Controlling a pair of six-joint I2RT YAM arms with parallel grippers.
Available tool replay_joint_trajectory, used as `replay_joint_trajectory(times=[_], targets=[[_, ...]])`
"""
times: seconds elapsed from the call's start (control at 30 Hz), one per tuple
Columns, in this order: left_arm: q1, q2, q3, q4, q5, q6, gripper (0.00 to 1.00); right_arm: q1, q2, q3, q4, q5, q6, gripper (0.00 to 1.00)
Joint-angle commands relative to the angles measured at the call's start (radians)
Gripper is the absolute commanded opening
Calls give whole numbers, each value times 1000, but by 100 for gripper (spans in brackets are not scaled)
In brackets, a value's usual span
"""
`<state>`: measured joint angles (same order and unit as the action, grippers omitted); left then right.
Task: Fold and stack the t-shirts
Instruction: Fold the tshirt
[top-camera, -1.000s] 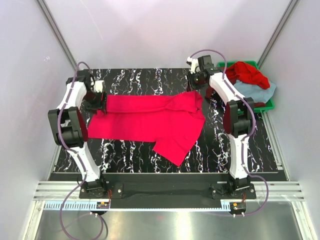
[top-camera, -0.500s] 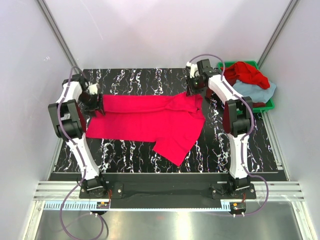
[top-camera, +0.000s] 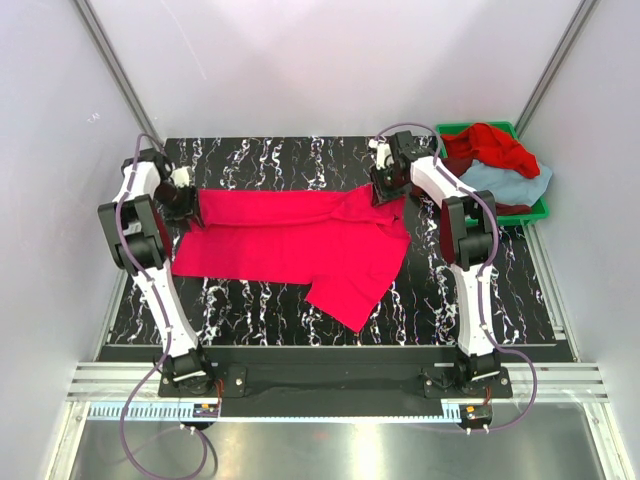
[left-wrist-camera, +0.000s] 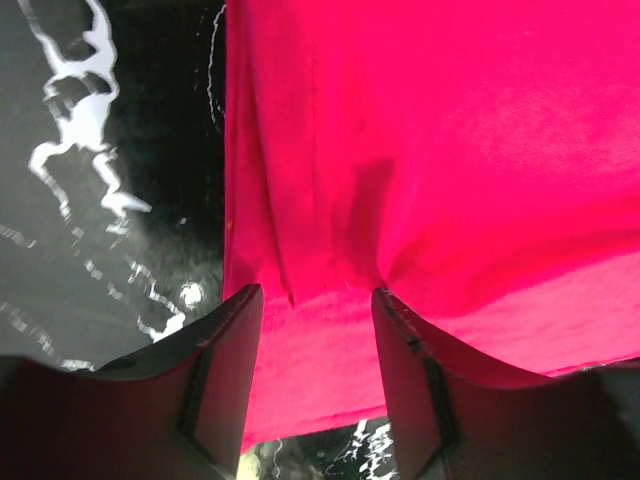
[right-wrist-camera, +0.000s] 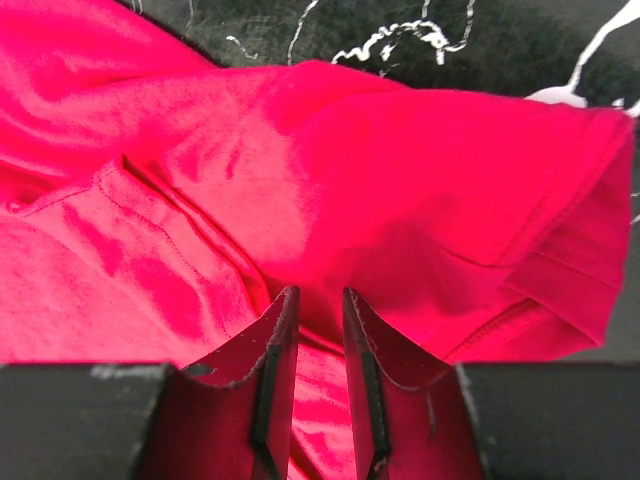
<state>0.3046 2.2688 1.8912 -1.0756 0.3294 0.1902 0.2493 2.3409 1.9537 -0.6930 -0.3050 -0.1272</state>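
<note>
A crimson-pink t-shirt (top-camera: 300, 240) lies spread flat on the black marbled table (top-camera: 270, 155), one sleeve reaching toward the front (top-camera: 350, 295). My left gripper (top-camera: 186, 200) is low at the shirt's left edge. In the left wrist view its jaws (left-wrist-camera: 315, 292) stand apart, with puckered cloth (left-wrist-camera: 450, 150) between the tips. My right gripper (top-camera: 385, 190) is down on the far right sleeve. Its fingers (right-wrist-camera: 319, 291) leave only a narrow gap over the cloth (right-wrist-camera: 400, 150), pinching nothing. A brighter red shirt (top-camera: 490, 145) and a light blue-grey one (top-camera: 515, 183) lie in the bin.
The green plastic bin (top-camera: 540, 208) stands at the back right corner, just right of my right arm. Pale walls close in both sides and the back. Bare table shows in front of the shirt (top-camera: 240, 310) and behind it.
My right gripper came down from near the bin onto the shirt's far right sleeve. The left gripper shifted slightly left at the shirt's edge and its jaws have narrowed.
</note>
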Motion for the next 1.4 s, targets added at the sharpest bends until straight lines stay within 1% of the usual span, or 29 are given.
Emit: replay_joint_trajectory(times=[0.0,0.07,0.17,0.3,0.4,0.5,0.57,0.6,0.63,0.67,0.7,0.83,1.13,1.17,1.23,1.27,1.33,1.37], targets=[[1,26,55,-7,25,2,50,21,-11,2,13,6,-15,31],[2,38,66,-9,19,3,48,22,-12,-4,13,7,-15,31],[4,41,69,-10,20,6,37,25,-14,-12,16,7,-14,31],[5,37,71,-9,25,6,28,28,-14,-9,21,10,-11,31],[8,32,72,-7,23,5,16,33,-14,-7,20,9,-9,31],[11,26,68,-4,26,3,15,34,-11,-6,18,9,-9,31],[11,23,66,-4,23,5,12,34,-11,-3,20,7,-8,31],[13,20,68,-4,19,5,10,34,-11,-1,16,6,-9,31],[13,17,68,-4,5,8,5,34,-9,-1,16,6,-9,31],[14,12,74,-3,-3,9,1,34,-9,2,16,6,-8,31],[17,2,78,-1,-12,9,0,34,-11,4,16,6,-8,31],[34,-22,95,8,-46,17,0,36,-12,2,15,6,-9,31],[41,-11,98,14,-84,14,1,35,-9,4,18,6,-8,31],[41,-8,97,14,-87,14,5,34,-11,5,18,9,-8,31],[39,-6,97,11,-90,12,23,35,-14,23,21,27,-11,32],[37,-9,98,11,-92,11,31,34,-14,36,21,33,-11,32],[36,-28,100,14,-78,12,41,30,-23,63,35,62,-17,33],[34,-50,100,16,-70,12,42,25,-23,91,50,70,-17,34]])
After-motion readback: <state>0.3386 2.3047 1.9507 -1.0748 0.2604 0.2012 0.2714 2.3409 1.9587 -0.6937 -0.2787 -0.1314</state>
